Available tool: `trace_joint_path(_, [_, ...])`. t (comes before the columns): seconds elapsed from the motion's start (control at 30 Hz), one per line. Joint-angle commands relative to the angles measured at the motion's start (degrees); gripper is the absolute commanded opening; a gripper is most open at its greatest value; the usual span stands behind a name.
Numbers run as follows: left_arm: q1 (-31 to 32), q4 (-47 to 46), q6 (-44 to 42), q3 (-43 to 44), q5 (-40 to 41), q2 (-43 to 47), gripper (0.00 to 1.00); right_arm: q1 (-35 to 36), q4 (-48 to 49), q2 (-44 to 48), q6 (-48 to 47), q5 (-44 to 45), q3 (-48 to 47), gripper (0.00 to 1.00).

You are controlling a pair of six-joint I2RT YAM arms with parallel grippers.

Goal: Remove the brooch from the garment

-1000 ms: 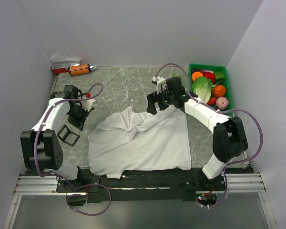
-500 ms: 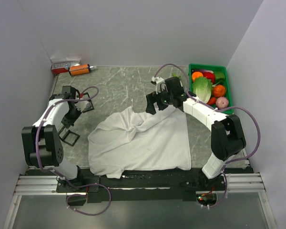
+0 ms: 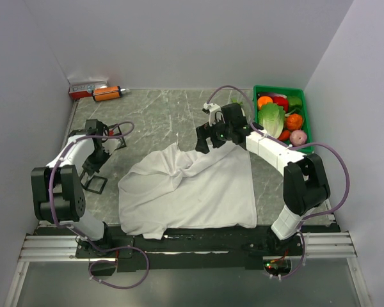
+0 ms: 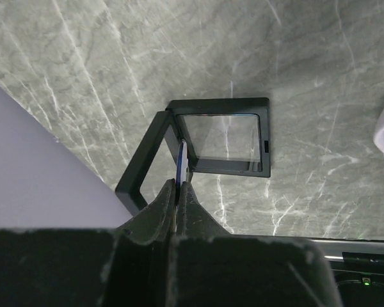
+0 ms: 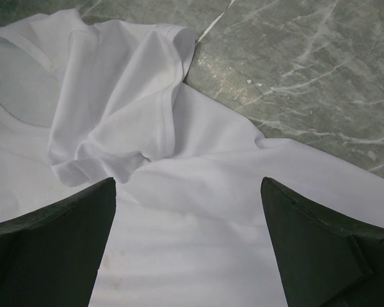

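**Left jaws:** closed on the brooch [image 4: 182,158], a thin dark-blue disc held edge-on between the tips. They hang just over an open black frame [image 4: 264,147] that lies on the counter [image 4: 83,64] near the left wall. Whether the disc touches the frame's hinged edge cannot be determined.

**Right jaws:** wide open and holding nothing. They hover over the far, bunched part of the shirt [image 5: 115,96], with a folded sleeve just beyond the tips.

**Surroundings:** the shirt lies spread mid-counter, well apart from the brooch. A second black frame [image 3: 95,184] lies farther from the left arm's base. A green bin [image 3: 305,91] of vegetables stands at the far right.

**Progress:** the brooch is off the shirt, so the removal itself appears complete. What likely remains is setting the brooch down, probably in the open frame, and releasing it.
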State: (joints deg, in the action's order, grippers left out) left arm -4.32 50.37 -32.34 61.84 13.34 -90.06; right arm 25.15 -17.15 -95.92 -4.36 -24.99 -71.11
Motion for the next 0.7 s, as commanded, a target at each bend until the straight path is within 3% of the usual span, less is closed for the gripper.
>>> trace_joint_path(0.0, [0.1, -0.09, -0.36, -1.11, 0.45, 0.32, 0.01, 0.25, 1.59, -0.32, -0.21, -0.76, -1.57, 1.0])
trace_joint_path(0.67, [0.98, -4.48, -1.76, -4.1, 3.62, -1.96, 0.01, 0.43, 1.41, -1.55, -0.39, -1.02, -2.19, 1.0])
